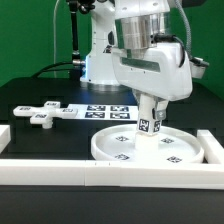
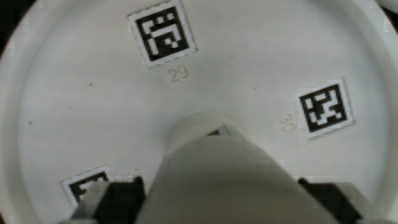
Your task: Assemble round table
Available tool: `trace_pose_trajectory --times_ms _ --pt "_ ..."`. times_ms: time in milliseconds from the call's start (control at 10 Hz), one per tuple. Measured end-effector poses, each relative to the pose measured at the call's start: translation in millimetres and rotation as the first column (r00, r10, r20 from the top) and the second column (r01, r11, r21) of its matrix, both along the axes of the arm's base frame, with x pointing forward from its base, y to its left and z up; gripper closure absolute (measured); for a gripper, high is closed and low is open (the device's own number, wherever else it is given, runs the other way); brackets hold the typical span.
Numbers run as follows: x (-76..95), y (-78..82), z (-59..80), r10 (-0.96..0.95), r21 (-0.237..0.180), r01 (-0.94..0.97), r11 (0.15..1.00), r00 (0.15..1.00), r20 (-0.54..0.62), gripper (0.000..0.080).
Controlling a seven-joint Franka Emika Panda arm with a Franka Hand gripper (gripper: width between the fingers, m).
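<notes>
The large white rimmed disc (image 1: 150, 148) lies flat on the black table at the exterior view's right, tags facing up; it fills the wrist view (image 2: 107, 110). The short white tagged cylinder leg (image 1: 151, 118) stands upright over the disc's middle, its lower end at the top of the disc's raised socket. My gripper (image 1: 151, 102) is shut on the leg's upper part; in the wrist view the leg (image 2: 222, 170) runs between the two dark fingers (image 2: 118, 196). The white cross-shaped foot (image 1: 45, 113) lies on the table at the exterior view's left, apart from the gripper.
The marker board (image 1: 108, 110) lies flat behind the disc. Long white border walls run along the front (image 1: 60, 170) and at the exterior view's right (image 1: 212, 150). The arm's white base (image 1: 100, 65) stands at the back.
</notes>
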State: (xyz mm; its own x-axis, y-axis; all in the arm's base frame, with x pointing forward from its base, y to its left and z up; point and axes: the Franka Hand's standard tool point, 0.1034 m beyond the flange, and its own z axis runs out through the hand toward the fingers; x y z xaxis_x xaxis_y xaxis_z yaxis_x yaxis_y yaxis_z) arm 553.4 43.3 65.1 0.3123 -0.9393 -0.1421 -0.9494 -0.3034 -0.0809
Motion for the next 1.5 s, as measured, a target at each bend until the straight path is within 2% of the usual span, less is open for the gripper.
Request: trace_pose_trajectory --times_ms 300,400,600,700,1000,1200,1300,1400,1500 --pt "-0.1 -8.3 -2.9 -0.344 0.072 0.345 0.936 0.939 -0.015 0.039" --pt "1.5 -9.2 -2.8 -0.47 0.099 0.47 0.877 0.882 -0.025 0.039" --pt "2.3 -10.1 -3.1 -0.599 0.138 0.597 0.79 0.8 -0.036 0.039" --pt "1.7 -8.8 -3.2 -0.671 0.152 0.672 0.725 0.738 -0.067 0.039" --pt "1.8 -8.9 -3.0 -0.76 0.16 0.769 0.619 0.637 -0.124 0.039" --pt "1.7 -8.5 -3.3 -0.763 0.159 0.772 0.615 0.634 -0.125 0.039" --pt "1.2 -6.9 -3.5 -0.735 0.159 0.743 0.65 0.668 -0.12 0.0237" --pt "1.5 0.3 -1.9 -0.676 0.143 0.691 0.709 0.723 -0.141 0.0177" --pt "5.4 3.0 2.0 -0.626 0.137 0.641 0.755 0.767 -0.138 0.0177"
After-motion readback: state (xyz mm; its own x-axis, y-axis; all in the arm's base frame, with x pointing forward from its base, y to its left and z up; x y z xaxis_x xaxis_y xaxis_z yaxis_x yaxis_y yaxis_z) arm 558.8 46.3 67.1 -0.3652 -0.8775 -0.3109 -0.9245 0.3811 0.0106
